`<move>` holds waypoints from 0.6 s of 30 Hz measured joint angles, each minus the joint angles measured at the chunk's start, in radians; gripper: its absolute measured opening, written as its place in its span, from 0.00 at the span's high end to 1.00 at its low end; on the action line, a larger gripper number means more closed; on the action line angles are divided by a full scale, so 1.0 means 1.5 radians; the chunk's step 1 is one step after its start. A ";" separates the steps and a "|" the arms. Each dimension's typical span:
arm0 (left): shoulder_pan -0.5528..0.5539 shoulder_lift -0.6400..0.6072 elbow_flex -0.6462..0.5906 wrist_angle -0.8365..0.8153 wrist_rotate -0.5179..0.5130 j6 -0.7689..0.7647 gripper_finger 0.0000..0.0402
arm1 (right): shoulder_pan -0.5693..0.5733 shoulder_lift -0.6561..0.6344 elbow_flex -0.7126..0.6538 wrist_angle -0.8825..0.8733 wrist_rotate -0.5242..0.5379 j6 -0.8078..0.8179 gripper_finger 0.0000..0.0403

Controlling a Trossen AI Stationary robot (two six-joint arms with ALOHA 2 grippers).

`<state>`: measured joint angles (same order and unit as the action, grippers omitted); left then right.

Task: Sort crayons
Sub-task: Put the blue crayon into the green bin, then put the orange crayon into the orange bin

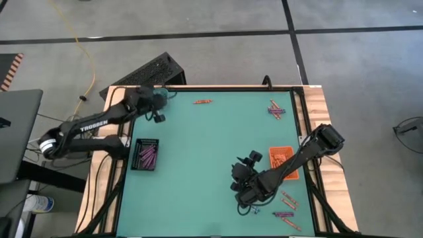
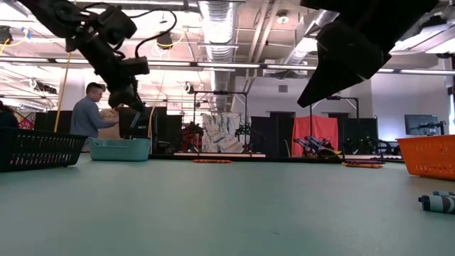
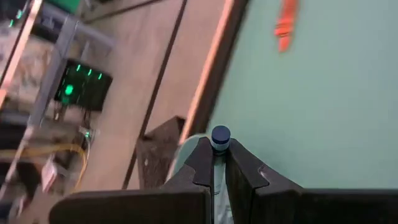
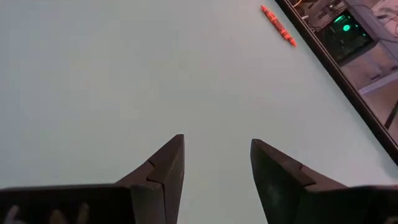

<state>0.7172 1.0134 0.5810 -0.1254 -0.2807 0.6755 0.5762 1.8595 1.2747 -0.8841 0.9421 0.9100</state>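
My left gripper is at the far left corner of the table, shut on a pale blue-grey crayon. In the low view it hangs above a teal tray. A black tray at the left holds purple crayons. An orange tray stands at the right. My right gripper is open above bare table at the near right, with nothing between its fingers. Loose crayons lie at the far edge, at the far right and at the near right. My left gripper pinches the pale blue-grey crayon between its two fingers, and the crayon lies along them. Its dark blue end sticks out just past the fingertips. The crayon is lifted clear of the table. More of it shows between the fingers.
An orange crayon lies ahead of my right gripper near the table's edge. A pale crayon lies on the table close to the low camera. A person stands in the room beyond the far edge. The middle of the table is bare.
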 joint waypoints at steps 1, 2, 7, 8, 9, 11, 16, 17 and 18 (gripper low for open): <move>0.015 0.011 0.009 -0.004 -0.002 -0.001 1.00 | 0.000 0.000 0.000 0.001 0.000 0.001 0.55; 0.028 0.025 0.016 -0.012 -0.012 0.000 1.00 | 0.001 0.000 0.000 0.001 0.000 0.002 0.55; 0.073 0.108 0.051 -0.062 -0.054 0.012 0.99 | 0.009 0.000 0.000 0.004 0.000 0.012 0.55; 0.079 0.126 0.055 -0.066 -0.054 0.018 0.99 | 0.011 0.000 0.000 0.004 0.000 0.018 0.55; 0.083 0.144 0.058 -0.070 -0.059 0.025 0.97 | 0.013 0.000 0.000 0.004 0.000 0.022 0.55; 0.087 0.181 0.062 -0.075 -0.085 0.029 0.95 | 0.019 0.000 0.000 0.003 0.000 0.033 0.55; 0.090 0.249 0.083 -0.094 -0.133 0.030 0.84 | 0.045 0.000 0.000 -0.003 0.000 0.063 0.55; 0.090 0.258 0.086 -0.098 -0.138 0.026 0.81 | 0.051 0.000 0.000 -0.006 0.000 0.070 0.55; 0.090 0.263 0.089 -0.100 -0.140 0.021 0.78 | 0.056 0.000 0.000 -0.011 0.000 0.078 0.55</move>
<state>0.8516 1.4073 0.7151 -0.2752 -0.4904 0.7076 0.6602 1.8595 1.2744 -0.9006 0.9424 1.0273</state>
